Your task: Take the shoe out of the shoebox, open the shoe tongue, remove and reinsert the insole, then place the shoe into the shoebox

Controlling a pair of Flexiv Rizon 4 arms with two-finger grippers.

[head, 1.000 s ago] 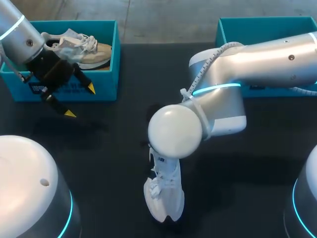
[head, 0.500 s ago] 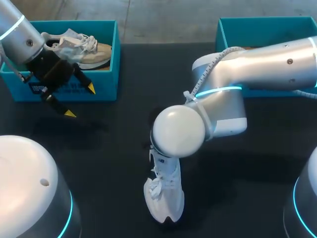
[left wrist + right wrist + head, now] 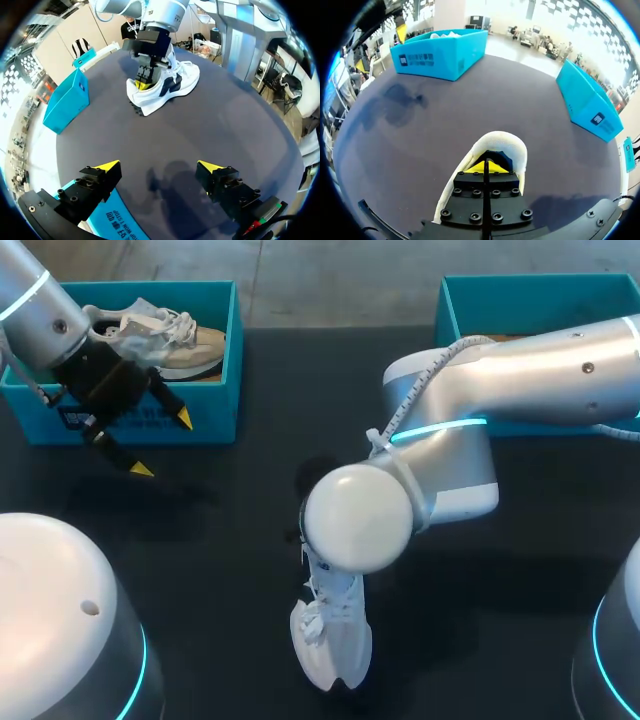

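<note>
A white shoe (image 3: 331, 632) with dark side marks lies on the black table near the front middle, toe toward me. My right arm (image 3: 470, 430) reaches over it, and its round wrist joint hides the gripper in the head view. In the right wrist view my right gripper (image 3: 487, 167) is shut, its yellow tips pressed together down inside the shoe's (image 3: 498, 144) heel opening; nothing shows pinched between them. The left wrist view shows the same gripper (image 3: 144, 82) standing in the shoe (image 3: 172, 85). My left gripper (image 3: 162, 444) hangs open and empty in front of the left shoebox (image 3: 215, 405).
A second, beige and white shoe (image 3: 165, 335) lies in the left teal shoebox. Another teal shoebox (image 3: 455, 300) stands at the back right, partly behind my right arm. Bare black tabletop (image 3: 230, 570) lies between the left box and the white shoe.
My right arm's wrist has swayed slightly right and back left over the white shoe. The shoe and my left arm have stayed put.
</note>
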